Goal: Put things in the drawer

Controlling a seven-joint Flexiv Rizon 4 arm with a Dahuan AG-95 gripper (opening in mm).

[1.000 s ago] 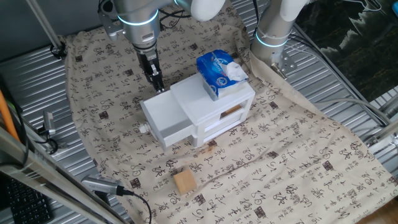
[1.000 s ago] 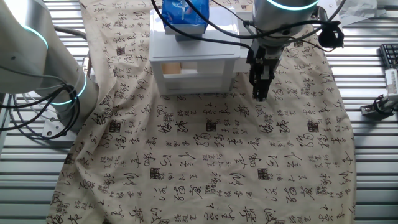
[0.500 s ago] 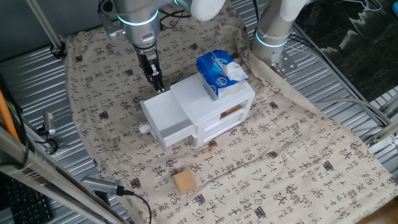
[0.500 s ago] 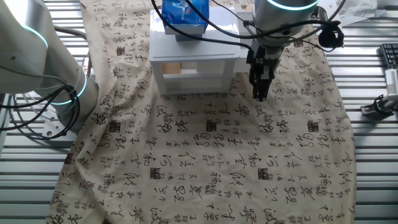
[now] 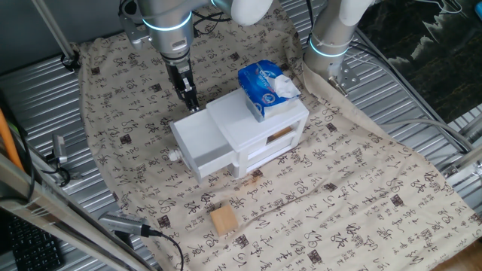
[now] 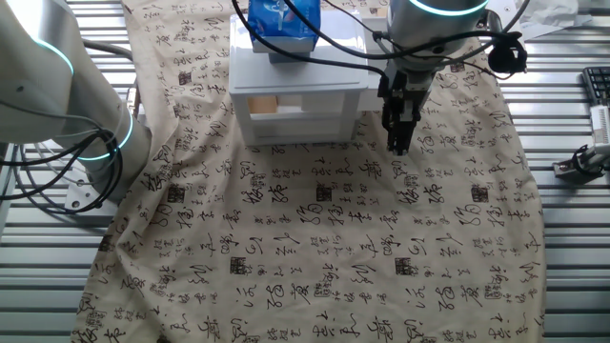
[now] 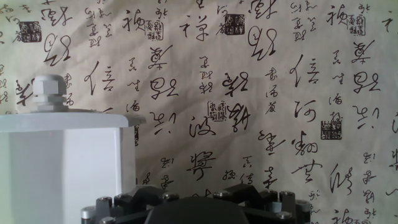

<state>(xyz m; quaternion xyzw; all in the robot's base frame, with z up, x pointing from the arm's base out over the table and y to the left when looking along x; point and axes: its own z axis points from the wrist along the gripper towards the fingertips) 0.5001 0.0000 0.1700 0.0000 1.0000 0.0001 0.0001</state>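
Observation:
The tan wooden block point(image 5: 223, 220) lies on the patterned cloth in front of the white cabinet point(image 5: 260, 128). The upper drawer point(image 5: 202, 147) is pulled out, with its round knob point(image 5: 175, 156) at the near end. My gripper point(image 5: 193, 104) hangs beside the drawer's far side, well above the cloth, its fingers wide open and holding nothing. In the other fixed view the gripper point(image 6: 398, 143) sits right of the cabinet point(image 6: 295, 86), and the block is out of view. The hand view shows the drawer point(image 7: 68, 162) and its knob point(image 7: 46, 93) at left; my fingers show along the bottom.
A blue-and-white tissue pack point(image 5: 267, 86) sits on top of the cabinet. The lower drawer with the tan slot point(image 5: 280, 135) is closed. A second arm's base point(image 5: 331, 45) stands behind the cabinet. Metal slats surround the cloth point(image 5: 339, 203).

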